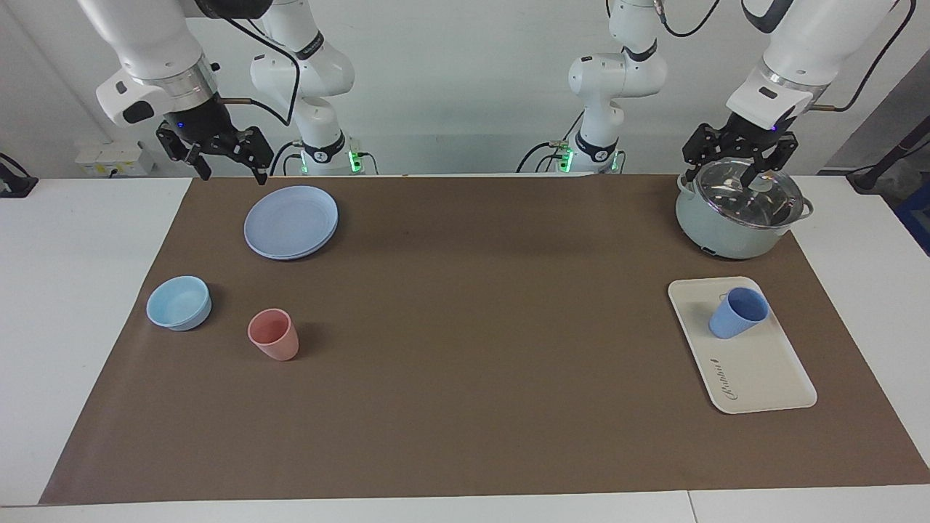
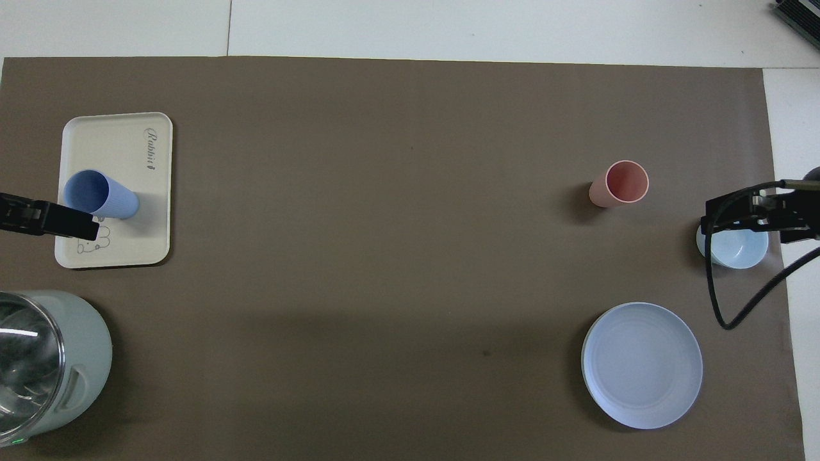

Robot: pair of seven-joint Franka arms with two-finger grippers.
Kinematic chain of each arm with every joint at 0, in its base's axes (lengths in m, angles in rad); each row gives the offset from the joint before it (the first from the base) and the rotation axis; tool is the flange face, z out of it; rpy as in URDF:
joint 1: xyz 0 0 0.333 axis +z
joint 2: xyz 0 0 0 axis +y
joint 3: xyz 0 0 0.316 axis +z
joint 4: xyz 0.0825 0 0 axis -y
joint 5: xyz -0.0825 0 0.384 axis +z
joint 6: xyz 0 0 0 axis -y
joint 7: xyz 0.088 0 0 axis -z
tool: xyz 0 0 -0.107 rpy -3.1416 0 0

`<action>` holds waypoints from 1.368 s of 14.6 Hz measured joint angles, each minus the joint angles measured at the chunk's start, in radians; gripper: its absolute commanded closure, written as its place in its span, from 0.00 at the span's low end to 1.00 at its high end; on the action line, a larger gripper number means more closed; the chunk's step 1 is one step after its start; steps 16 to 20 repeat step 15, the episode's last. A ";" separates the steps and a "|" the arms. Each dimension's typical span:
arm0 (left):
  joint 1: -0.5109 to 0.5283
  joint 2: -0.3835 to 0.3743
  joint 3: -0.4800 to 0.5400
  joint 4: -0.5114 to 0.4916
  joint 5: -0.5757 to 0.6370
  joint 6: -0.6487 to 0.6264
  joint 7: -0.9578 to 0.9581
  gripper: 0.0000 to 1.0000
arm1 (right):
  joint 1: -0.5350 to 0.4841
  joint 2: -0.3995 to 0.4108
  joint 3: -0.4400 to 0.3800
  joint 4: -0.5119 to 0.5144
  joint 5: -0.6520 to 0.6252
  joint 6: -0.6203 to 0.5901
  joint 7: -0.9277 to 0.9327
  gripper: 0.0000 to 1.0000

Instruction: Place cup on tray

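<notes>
One periwinkle cup point(image 1: 737, 312) stands upright, mouth up, on the cream tray point(image 1: 755, 370) lettered "Rabbit" — left gripper point(image 1: 739, 161) and right gripper point(image 1: 218, 156) both hang with jaws open.

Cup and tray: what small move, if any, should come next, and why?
Probably none beyond keeping both arms parked. The cup already stands upright on the tray, free of any grip. The left pincer hangs near the tray, the right pincer is raised near the plate. The placement looks done.
</notes>
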State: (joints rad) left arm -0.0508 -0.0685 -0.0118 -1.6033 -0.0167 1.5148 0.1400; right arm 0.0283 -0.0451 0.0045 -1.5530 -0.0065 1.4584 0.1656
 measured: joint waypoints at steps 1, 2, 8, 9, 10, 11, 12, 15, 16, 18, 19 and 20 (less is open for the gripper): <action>0.000 0.000 0.000 0.000 0.000 0.000 0.000 0.00 | 0.000 -0.001 0.000 0.000 0.000 0.000 0.000 0.01; 0.001 0.000 0.000 0.000 0.000 0.000 0.000 0.00 | 0.000 -0.002 0.000 0.000 0.000 0.000 0.000 0.01; 0.002 0.000 -0.001 0.000 0.000 0.000 0.000 0.00 | 0.000 -0.010 0.000 0.000 0.000 0.000 0.000 0.01; 0.002 0.000 -0.001 0.000 0.000 0.000 0.000 0.00 | 0.000 -0.012 0.000 0.000 0.000 0.000 0.000 0.01; 0.002 0.000 -0.001 0.000 0.000 -0.001 0.000 0.00 | 0.000 -0.014 0.000 0.000 0.000 0.000 0.000 0.01; 0.002 0.000 -0.001 0.000 0.000 -0.001 0.000 0.00 | 0.000 -0.018 0.000 0.000 0.000 0.000 0.000 0.01; 0.002 0.000 -0.001 0.000 0.000 -0.001 0.000 0.00 | 0.000 -0.024 0.000 0.000 0.000 0.000 0.000 0.01; 0.002 0.000 -0.001 0.000 0.000 -0.001 0.000 0.00 | 0.000 -0.058 0.000 0.000 0.000 0.000 0.000 0.01; 0.002 0.000 -0.001 0.000 0.000 -0.001 0.000 0.00 | 0.000 -0.058 0.000 0.000 0.000 0.000 0.000 0.01; 0.002 0.000 -0.001 0.000 0.000 -0.001 0.000 0.00 | 0.000 -0.058 0.000 0.000 0.000 0.000 0.000 0.01; 0.002 0.000 -0.001 0.000 0.000 -0.001 0.000 0.00 | 0.000 -0.058 0.000 0.000 0.000 0.000 0.000 0.01; 0.002 0.000 -0.001 0.000 0.000 -0.001 0.000 0.00 | 0.000 -0.058 0.000 0.000 0.000 0.000 0.000 0.01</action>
